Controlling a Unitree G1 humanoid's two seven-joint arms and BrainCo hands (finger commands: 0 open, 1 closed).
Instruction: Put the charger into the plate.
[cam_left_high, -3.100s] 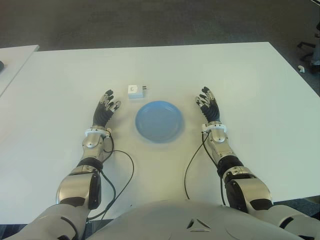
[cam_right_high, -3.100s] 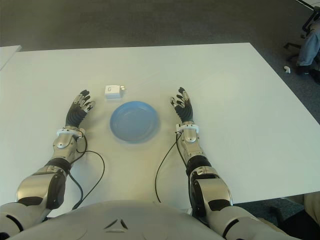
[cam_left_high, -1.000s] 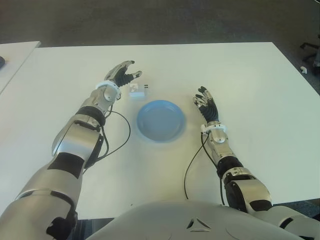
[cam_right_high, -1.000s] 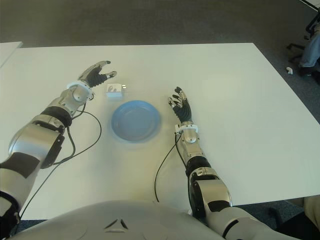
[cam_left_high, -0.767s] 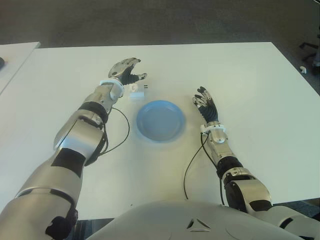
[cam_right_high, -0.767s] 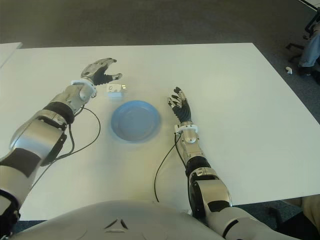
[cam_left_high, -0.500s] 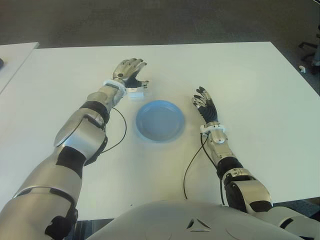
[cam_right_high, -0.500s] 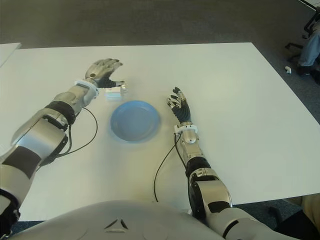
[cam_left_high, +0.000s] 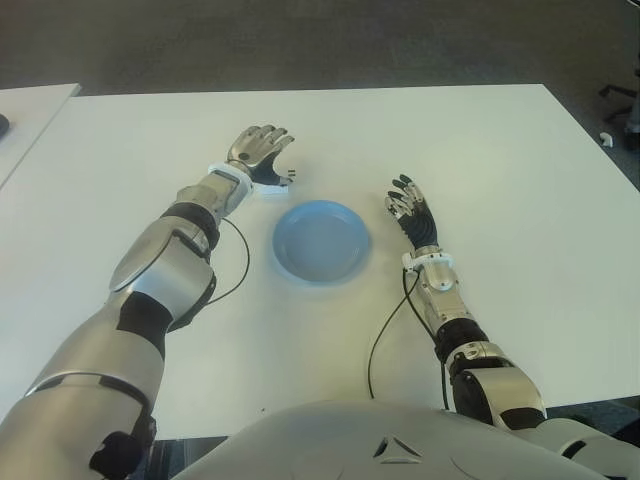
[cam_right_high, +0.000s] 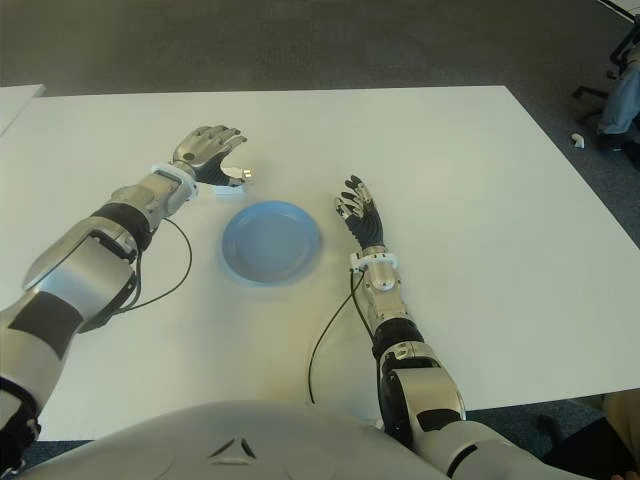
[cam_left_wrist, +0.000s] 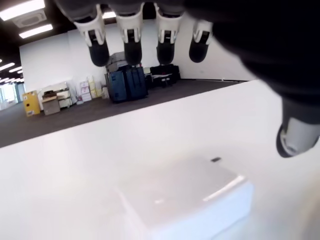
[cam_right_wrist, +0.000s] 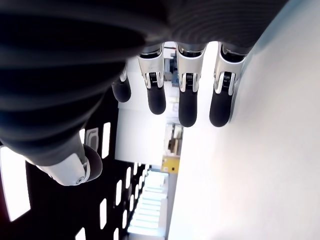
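While the right hand (cam_left_high: 412, 207) shows idle and relaxed beside the plate (cam_left_high: 321, 240), the left hand (cam_left_high: 257, 152) hovers palm-down with fingers spread wide over the charger (cam_left_wrist: 187, 197), ungrasped on the table (cam_left_high: 480, 150) behind the plate, likely to grab it.

White charger (cam_left_wrist: 186, 200) on a white table (cam_left_high: 500, 160), plain blue plate (cam_left_high: 321, 241), silver-and-black hands (cam_left_high: 258, 152).
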